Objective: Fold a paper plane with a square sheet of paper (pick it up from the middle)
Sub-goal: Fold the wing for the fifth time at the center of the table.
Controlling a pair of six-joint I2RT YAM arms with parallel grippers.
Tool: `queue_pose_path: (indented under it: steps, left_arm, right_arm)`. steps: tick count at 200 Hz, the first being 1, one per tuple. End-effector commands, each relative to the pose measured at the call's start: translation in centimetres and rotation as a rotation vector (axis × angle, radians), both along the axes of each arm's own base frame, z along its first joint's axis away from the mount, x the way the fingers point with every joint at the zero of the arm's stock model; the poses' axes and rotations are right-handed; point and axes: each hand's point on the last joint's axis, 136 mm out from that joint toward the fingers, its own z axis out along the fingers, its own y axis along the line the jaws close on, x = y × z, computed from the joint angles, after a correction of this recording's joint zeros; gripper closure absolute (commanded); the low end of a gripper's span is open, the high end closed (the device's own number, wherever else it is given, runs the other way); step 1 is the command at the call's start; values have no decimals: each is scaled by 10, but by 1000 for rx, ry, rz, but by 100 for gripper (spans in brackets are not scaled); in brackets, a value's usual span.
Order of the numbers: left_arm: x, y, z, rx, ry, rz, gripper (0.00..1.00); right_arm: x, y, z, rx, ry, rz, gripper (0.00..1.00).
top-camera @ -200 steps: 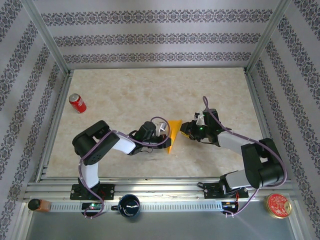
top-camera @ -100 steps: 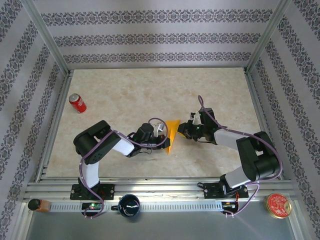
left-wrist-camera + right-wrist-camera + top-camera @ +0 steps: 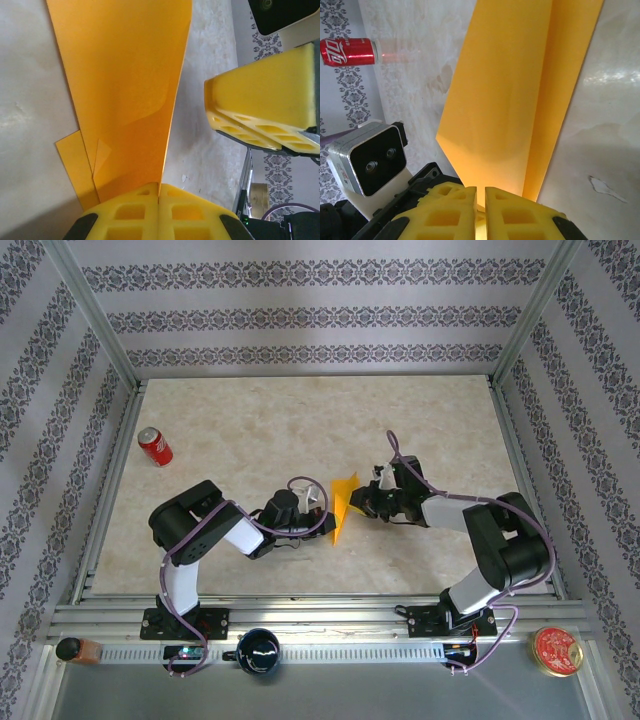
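Top external | paper plane (image 3: 344, 502) between left claw (image 3: 158, 192) and right claw (image 3: 481, 200) | left pinching it, right closing on it

Orange-yellow paper plane (image 3: 344, 502), folded narrow, tapering, seemingly raised on edge, middle of table (image 3: 250, 430)

Beige marbled table (image 3: 250, 420) — red soda can (image 3: 155, 446) near its left edge, orange paper plane (image 3: 343, 502) mid-table.

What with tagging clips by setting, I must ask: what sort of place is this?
Probably a lab robot test cell: aluminium frame posts, printed backdrop walls, and a left arm and right arm bolted to a slotted rail at the table edge.
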Motion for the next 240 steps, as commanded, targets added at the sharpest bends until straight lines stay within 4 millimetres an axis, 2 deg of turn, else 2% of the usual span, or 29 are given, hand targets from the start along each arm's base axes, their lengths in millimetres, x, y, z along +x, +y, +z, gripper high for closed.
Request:
queue_pose_path:
  steps: [1,39,117,177,240]
  left_arm:
    - [4,8,-7,6,27,38,100]
    - [2,11,-15,24,57,45,100]
    - [2,14,-22,44,105,42,100]
    - [1,17,-31,57,149,43,100]
    - [1,17,-35,54,179,44,100]
  right_arm:
    - [9,14,15,42,-75,52,86]
    - [13,23,16,68,-79,76,86]
    - [20,26,-5,71,-53,77,87]
    - [23,29,8,89,-96,84,87]
    - [27,33,-2,88,-70,95,87]
